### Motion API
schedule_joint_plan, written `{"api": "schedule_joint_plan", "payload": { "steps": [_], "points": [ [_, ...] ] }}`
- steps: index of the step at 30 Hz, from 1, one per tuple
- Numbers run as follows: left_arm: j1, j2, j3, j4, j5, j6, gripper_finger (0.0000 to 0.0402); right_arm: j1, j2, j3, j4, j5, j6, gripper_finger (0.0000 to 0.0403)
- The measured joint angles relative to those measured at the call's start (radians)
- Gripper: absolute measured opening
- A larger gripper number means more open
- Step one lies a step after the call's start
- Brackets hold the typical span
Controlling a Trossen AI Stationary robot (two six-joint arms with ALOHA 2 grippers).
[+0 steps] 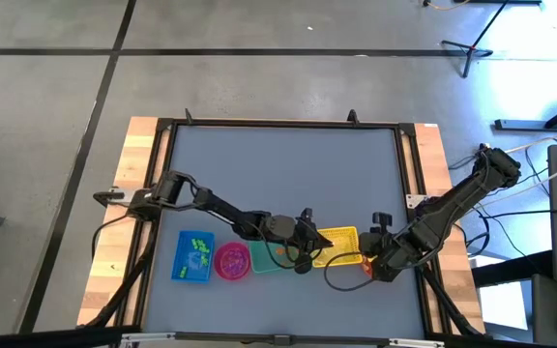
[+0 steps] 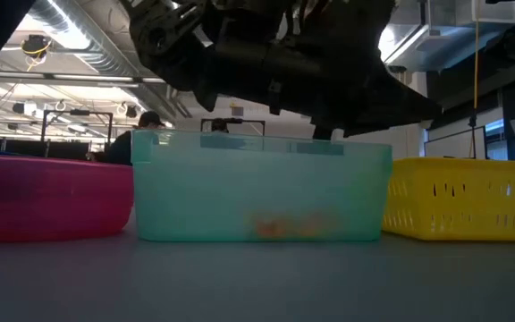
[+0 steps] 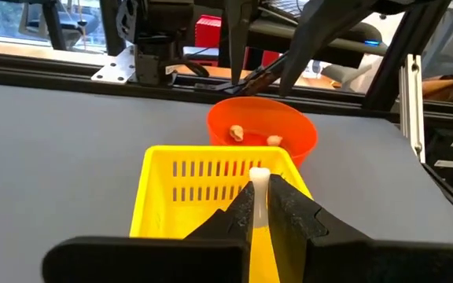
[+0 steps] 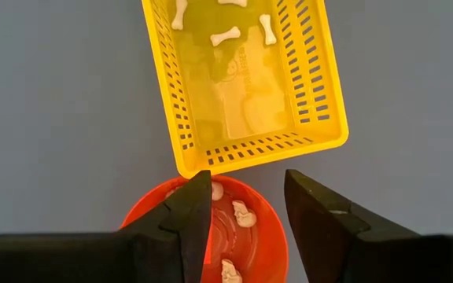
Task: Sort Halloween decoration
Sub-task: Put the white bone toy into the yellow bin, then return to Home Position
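My left gripper is shut on a small white bone-shaped trinket and hovers at the left end of the yellow basket, between it and the teal box. Several white bones lie in the basket. My right gripper is open above the orange bowl, which holds pale little skulls. Orange trinkets lie in the teal box. My left gripper pinches the white bone between its two fingertips. The bone's rounded end sticks out past the fingertips. The fingers come nearly level, tipped slightly down, from the table's left. The bone is lifted clear, over the basket's left end.
A row of containers stands near the table's front edge: a blue box, a pink bowl, the teal box, the yellow basket and the orange bowl. The grey mat behind them is bare.
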Motion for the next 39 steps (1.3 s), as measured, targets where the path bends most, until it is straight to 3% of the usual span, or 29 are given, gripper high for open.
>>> {"api": "schedule_joint_plan", "payload": {
  "steps": [18,26,30,34,39],
  "points": [
    [0.0,0.0,0.002,-0.008,0.0,-0.001,0.0096,0.0,0.0,0.0,0.001,0.0,0.0,0.0159],
    [0.008,-0.035,0.002,-0.009,-0.002,0.011,0.0094,0.0,0.0,0.0,0.003,0.051,-0.016,0.0159],
    [0.014,-0.103,0.002,-0.046,-0.017,0.124,0.0088,0.0,0.0,0.0,0.028,0.066,-0.016,0.0157],
    [0.016,-0.227,0.002,-0.187,-0.09,0.236,0.0078,0.0,0.0,0.0,0.059,0.093,-0.013,0.013],
    [0.024,-0.397,0.002,-0.432,-0.126,0.285,0.0059,-0.034,0.0,0.0,0.079,0.103,-0.056,0.0057]
  ]
}}
